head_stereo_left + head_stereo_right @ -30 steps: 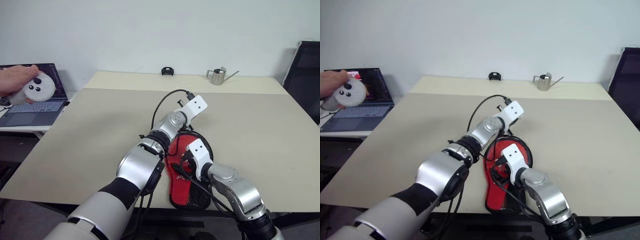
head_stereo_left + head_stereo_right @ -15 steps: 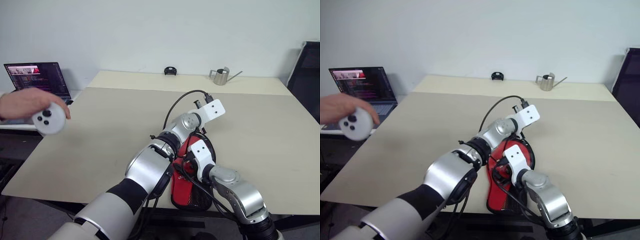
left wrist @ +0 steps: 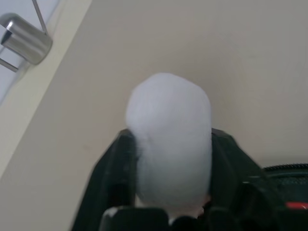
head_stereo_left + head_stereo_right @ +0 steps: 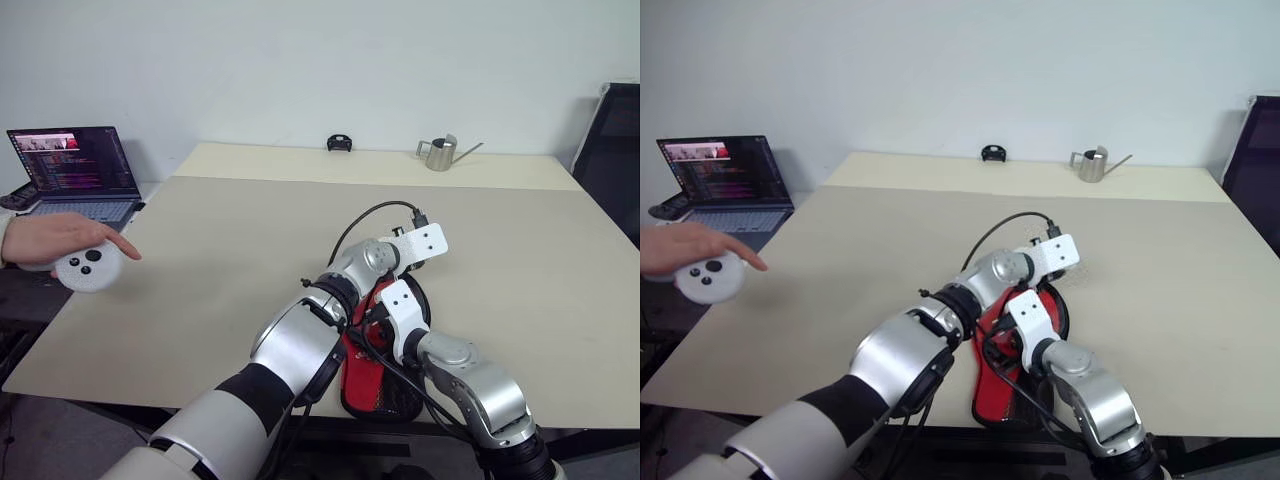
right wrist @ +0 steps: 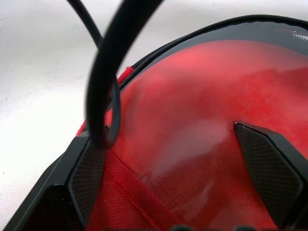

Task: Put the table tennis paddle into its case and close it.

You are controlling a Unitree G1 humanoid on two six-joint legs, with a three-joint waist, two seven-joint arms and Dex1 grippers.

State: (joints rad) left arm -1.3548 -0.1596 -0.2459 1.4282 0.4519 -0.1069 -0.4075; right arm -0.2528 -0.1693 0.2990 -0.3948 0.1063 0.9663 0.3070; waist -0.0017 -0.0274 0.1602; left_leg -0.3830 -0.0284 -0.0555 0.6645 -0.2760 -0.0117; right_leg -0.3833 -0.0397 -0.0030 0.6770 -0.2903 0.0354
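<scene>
- Right wrist view is showing the right end effector (image 5: 178, 159) spread wide and hanging right over a smooth red face with black zip edging curving round it. I'm reading that as the outer front of the case (image 4: 365, 370), but it's close-up and I wouldn't swear to it.
- In the head views the case is lying at the near edge of the counter (image 4: 250, 230), roughly in the middle, with both arms crowding over it.
- The left end effector (image 3: 171, 159) is reaching over the far end of the case. A blurry white blob is gripped between its jaws, the fluffy pendant on the zip pull.
- My guess at the step: the paddle is going in or is already in, and the zipping is not done yet.
- The next move is probably going to need the right arm pinning the case flat while the left draws the zip along by the white fluffy pendant it's already holding.
- The soft fabric is likely going to bunch and slide.
</scene>
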